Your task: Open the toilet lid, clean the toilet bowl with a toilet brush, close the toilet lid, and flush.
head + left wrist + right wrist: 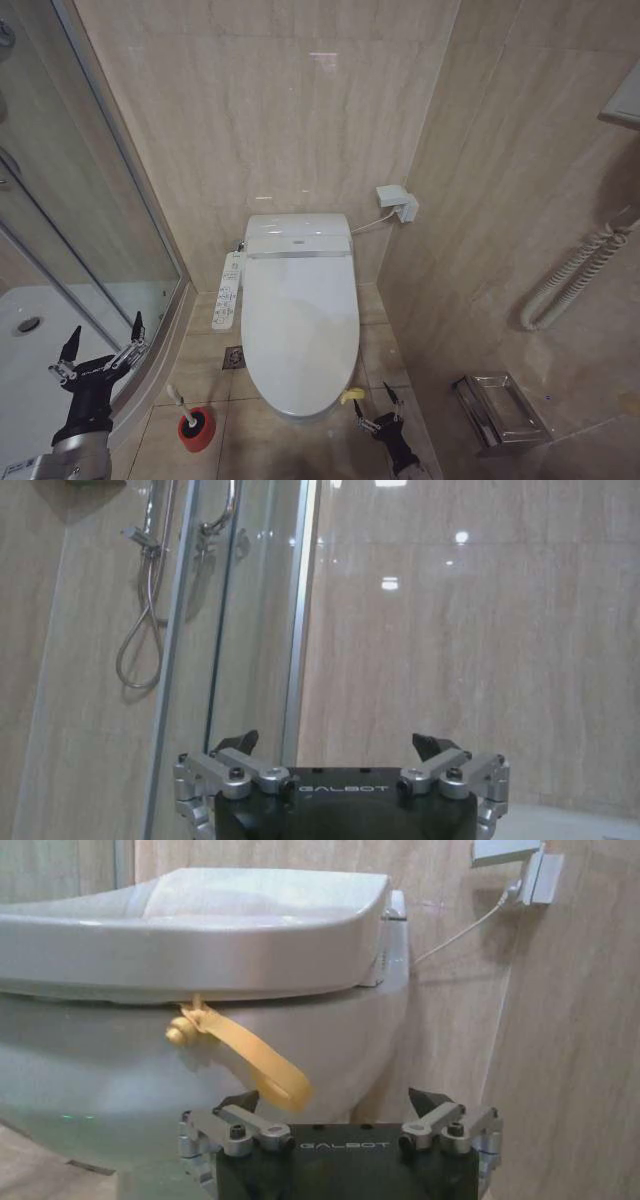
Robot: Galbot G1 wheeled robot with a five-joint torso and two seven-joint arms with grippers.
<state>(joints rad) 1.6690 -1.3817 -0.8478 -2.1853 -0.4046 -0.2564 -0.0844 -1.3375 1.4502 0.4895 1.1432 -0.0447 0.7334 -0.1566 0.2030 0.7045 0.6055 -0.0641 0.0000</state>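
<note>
1. The lid [300,330] is down, lying flat on the bowl [120,1065] in the middle of the head view, against the back wall.
2. A yellow strap [245,1057] hangs from the lid's front edge; in the head view it shows at the lid's front right [351,396].
3. The right gripper [380,412] is a little below the lid's rim, just beside the strap on the bowl's right, its fingers spread and holding nothing. In its wrist view [340,1102] the strap's loop hangs close in front of the fingers, near one of them; I cannot tell whether it touches.
4. The left gripper [103,345] is raised at the robot's left, near the shower door [90,200], well apart from the toilet. Its fingers are spread and empty [340,744].
5. The brush [178,400] stands in its red cup [196,427] on the floor at the bowl's front left, handle tilted.
6. A button panel [229,291] runs along the bowl's left side.
</note>
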